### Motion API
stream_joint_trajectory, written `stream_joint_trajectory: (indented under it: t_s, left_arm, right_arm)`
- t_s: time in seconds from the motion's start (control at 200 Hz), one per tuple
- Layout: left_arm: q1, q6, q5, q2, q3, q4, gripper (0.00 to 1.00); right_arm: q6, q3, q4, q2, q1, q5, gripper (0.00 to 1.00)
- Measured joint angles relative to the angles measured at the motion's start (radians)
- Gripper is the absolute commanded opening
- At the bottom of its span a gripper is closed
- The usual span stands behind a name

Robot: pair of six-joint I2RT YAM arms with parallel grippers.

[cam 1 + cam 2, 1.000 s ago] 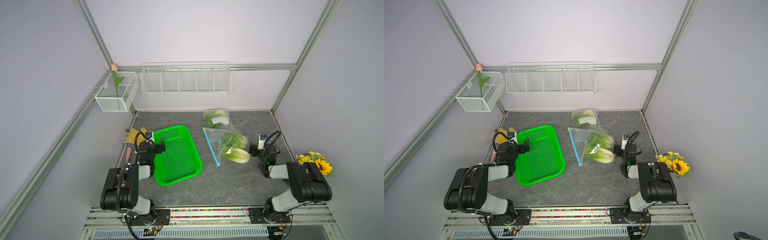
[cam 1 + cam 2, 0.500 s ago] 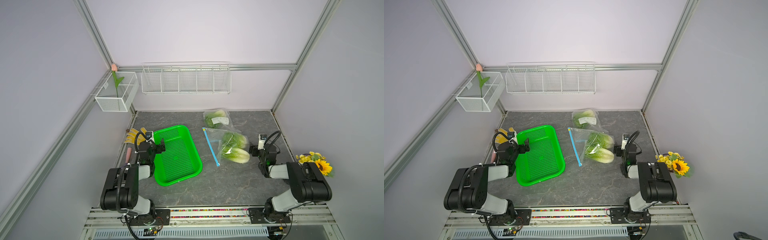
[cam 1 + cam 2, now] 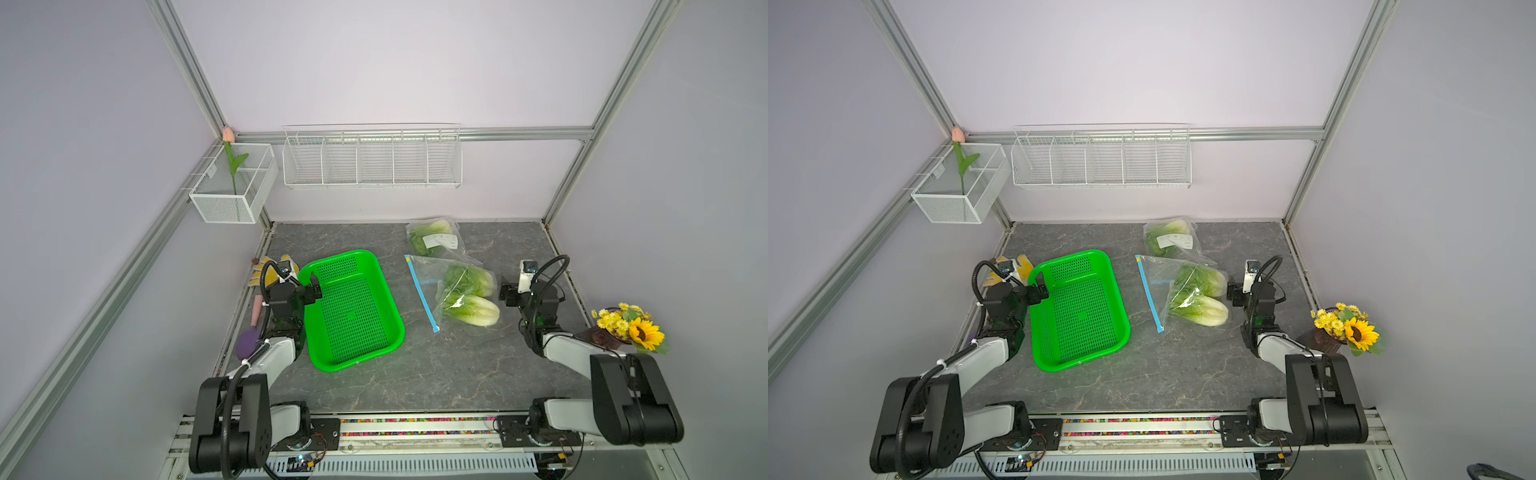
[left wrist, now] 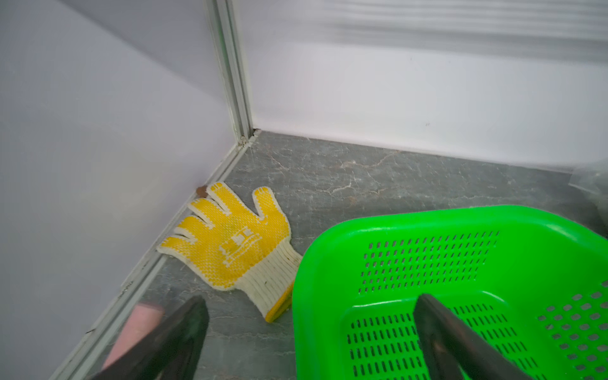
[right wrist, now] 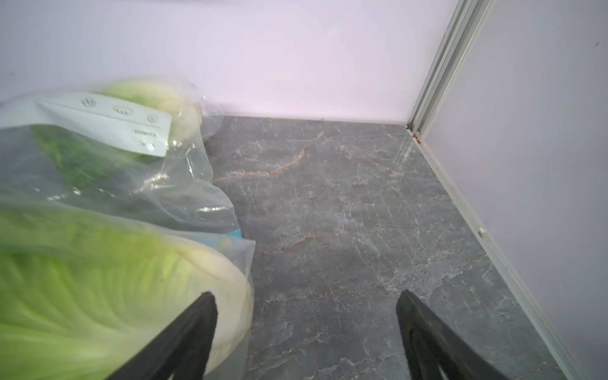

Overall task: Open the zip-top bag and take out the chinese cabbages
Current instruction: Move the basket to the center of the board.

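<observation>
Chinese cabbages [image 3: 469,299], two heads side by side, lie inside a clear zip-top bag [image 3: 426,270] on the grey marbled table [image 3: 415,374], with the bag's blue zip strip [image 3: 422,293] on the side toward a green perforated basket [image 3: 353,324]. Just behind it, a second clear bag [image 3: 434,241] holds more cabbage and carries a white label [image 5: 108,121]; its small print and round marks are too blurred to read. The right gripper [image 5: 306,295] stands wide open and empty beside the cabbages' pale bases; whether it touches the bag cannot be told. The left gripper [image 4: 311,301], also spread wide and holding nothing, straddles the basket's rim near a yellow work glove [image 4: 230,243] bearing a blocky pale motif with no legible words.
</observation>
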Motion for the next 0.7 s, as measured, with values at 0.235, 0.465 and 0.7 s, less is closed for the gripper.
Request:
stream_joint_trajectory:
  t_s: [0.235,0.465,0.7]
  left_arm:
    - [-0.079,-0.138,-0.113,-0.139,0.16,-0.296,0.99]
    - [-0.274,-0.32,-0.245,-0.103,0.406,-0.562,0.99]
    - [-0.502,-0.505,-0.345,0.085,0.571,-0.778,0.99]
  right_arm:
    - [0.007,0.132,-0.256,-0.114,0.097,0.051,0.88]
    - [0.018,0.305,-0.5,-0.127,0.182,0.038,0.88]
    - [0.008,0.321,-0.613,-0.137,0.262,-0.027,0.88]
